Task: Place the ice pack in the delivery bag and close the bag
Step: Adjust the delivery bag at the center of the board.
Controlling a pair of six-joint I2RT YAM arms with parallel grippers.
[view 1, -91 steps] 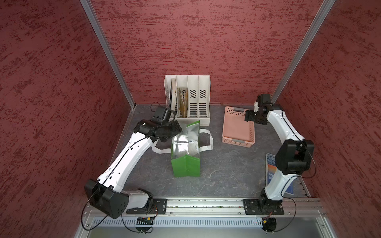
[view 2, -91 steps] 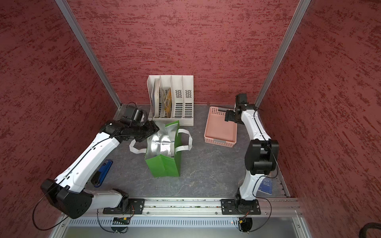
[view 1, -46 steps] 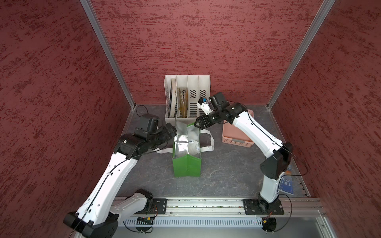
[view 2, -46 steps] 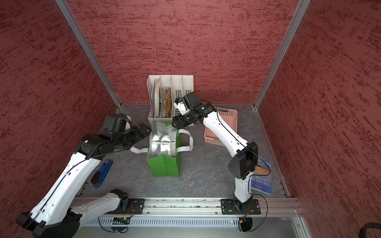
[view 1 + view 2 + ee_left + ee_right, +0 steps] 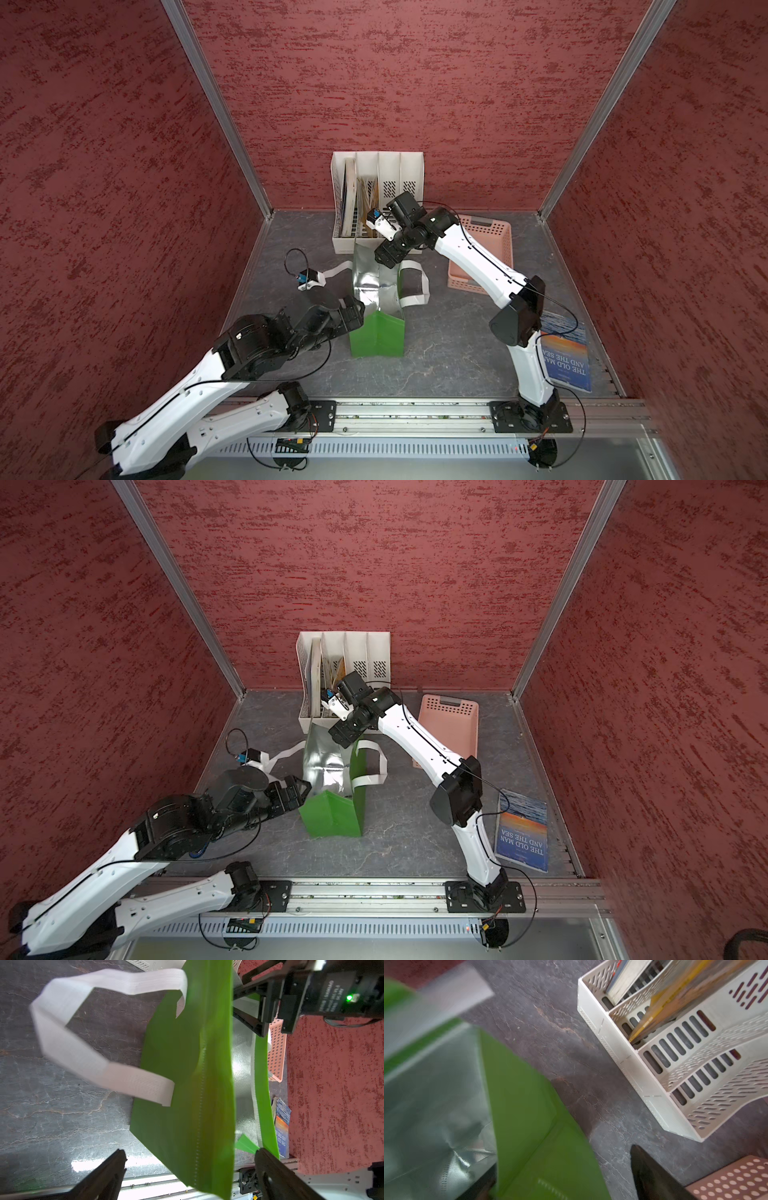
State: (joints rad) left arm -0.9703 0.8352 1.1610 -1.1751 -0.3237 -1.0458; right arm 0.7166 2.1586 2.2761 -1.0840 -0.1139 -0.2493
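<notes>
Delivery bag (image 5: 378, 334) stands upright mid-counter (image 5: 440, 357) in both top views, mouth up and silver lining exposed. Crumpled foil hides its floor, and the ice pack cannot be made out anywhere. Right claw (image 5: 380, 262) sits at the far rim, its tips hidden by its own body. Left claw (image 5: 358, 308) is just beside the bag's left wall. The right arm covers part of the pink basket (image 5: 492, 245). White file organiser (image 5: 345, 675) holds upright books in two of its four slots.

Left wrist view: left claw (image 5: 191, 1152) is spread wide, with the green wall lying between its fingers. Right claw (image 5: 239, 995) is spread at the bag mouth.

Right wrist view, blurred: right claw (image 5: 560, 1164) straddles the green wall. One finger (image 5: 652, 1172) is outside, and its partner is mostly hidden on the lining side.
</notes>
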